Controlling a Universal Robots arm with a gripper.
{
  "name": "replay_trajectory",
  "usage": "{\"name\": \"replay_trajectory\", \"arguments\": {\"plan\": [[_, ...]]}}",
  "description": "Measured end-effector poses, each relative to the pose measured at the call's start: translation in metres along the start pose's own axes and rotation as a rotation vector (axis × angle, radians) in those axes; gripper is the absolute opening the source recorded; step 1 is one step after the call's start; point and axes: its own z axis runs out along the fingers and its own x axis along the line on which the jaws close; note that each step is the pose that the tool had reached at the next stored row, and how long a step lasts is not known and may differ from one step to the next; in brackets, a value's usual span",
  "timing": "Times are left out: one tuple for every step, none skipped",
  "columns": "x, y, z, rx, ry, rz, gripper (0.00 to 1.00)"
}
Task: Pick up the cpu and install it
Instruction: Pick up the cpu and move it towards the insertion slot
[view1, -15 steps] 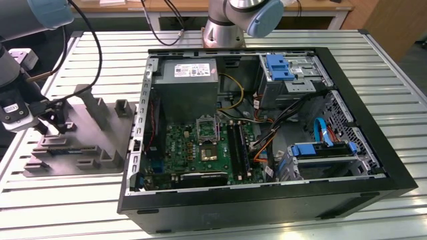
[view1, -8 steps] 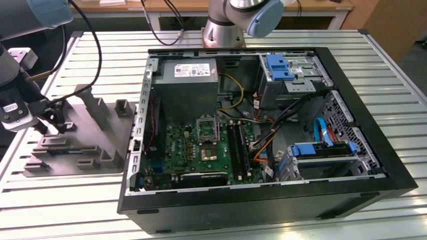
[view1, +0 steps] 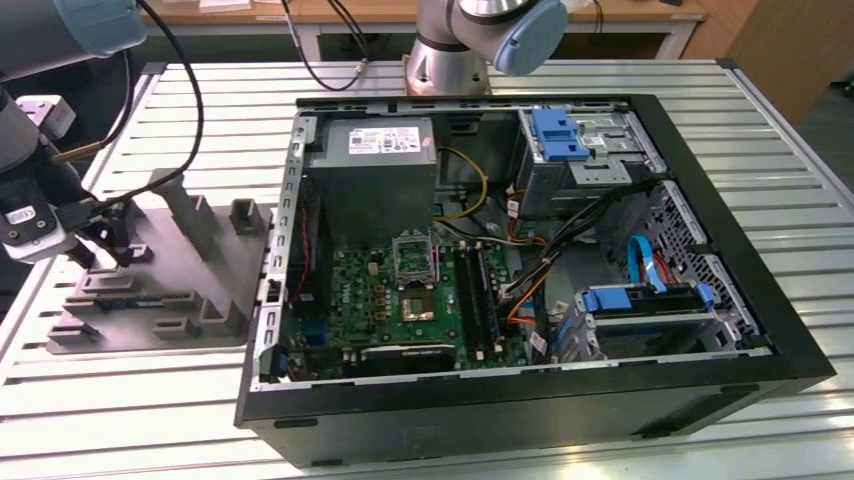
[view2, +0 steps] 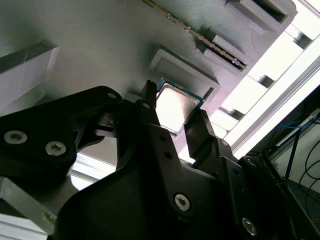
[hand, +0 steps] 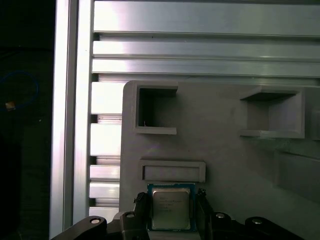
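Sitting low on the grey fixture plate (hand: 225, 160), the cpu (hand: 171, 209) lies flat, just near of a shallow raised frame (hand: 173, 171) moulded into that plate. I cannot tell whether it rests in its seat or has cleared the plate.

Look of it: a small square chip. The top is silvery-grey metal and glares almost white in the second wrist view (view2: 175, 107). A thin green-blue border shows around the edge. There is faint print on the lid, not read.

The hand (hand: 171, 200) straddles it. Its dark fingers (hand: 141, 212) stand against two opposite edges with no gap that I can see, so I judge it closed on the chip. Gripping by the edges looks deliberate, since it leaves the lid and the underside untouched and keeps the chip level.

The moulded pockets on the plate appear made to hold each part at a known place and angle. A long thin strip with a gold edge (view2: 200, 37), probably a memory module, stands in another slot farther along.

The plate rests on the slatted aluminium desk (hand: 200, 50). In the exterior view, the hand (view1: 107, 245) is down at the plate on the exterior view's left. It is well apart from the open computer case (view1: 534, 420). Inside the case, the green motherboard (view1: 380, 290) shows a metal-framed socket (view1: 418, 303) with a dark centre and nothing seated in it.
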Motion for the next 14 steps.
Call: {"name": "replay_trajectory", "arguments": {"plan": [[0.0,0.0,0.0,0.0,0.0,0.0,0.47],[0.0,0.0,0.0,0.0,0.0,0.0,0.47],[0.0,0.0,-0.0001,0.0,0.0,0.0,0.47],[0.0,0.0,-0.0018,0.0,0.0,0.0,0.47],[0.0,0.0005,-0.0172,0.0,0.0,0.0,0.47],[0.0,0.0005,-0.0175,0.0,0.0,0.0,0.47],[0.0,0.0005,-0.0176,0.0,0.0,0.0,0.47],[0.0,0.0006,-0.0192,0.0,-0.0001,0.0,0.47],[0.0,0.0006,-0.0198,0.0,-0.0001,0.0,0.47],[0.0,0.0006,-0.0199,0.0,0.0,0.0,0.47],[0.0,0.0006,-0.0199,0.0,0.0,0.0,0.47],[0.0,0.0006,-0.0202,0.0,0.0,0.0,0.47],[0.0,0.0006,-0.0207,0.0,0.0,0.0,0.47],[0.0,0.0006,-0.0207,0.0,0.0,0.0,0.47]]}}
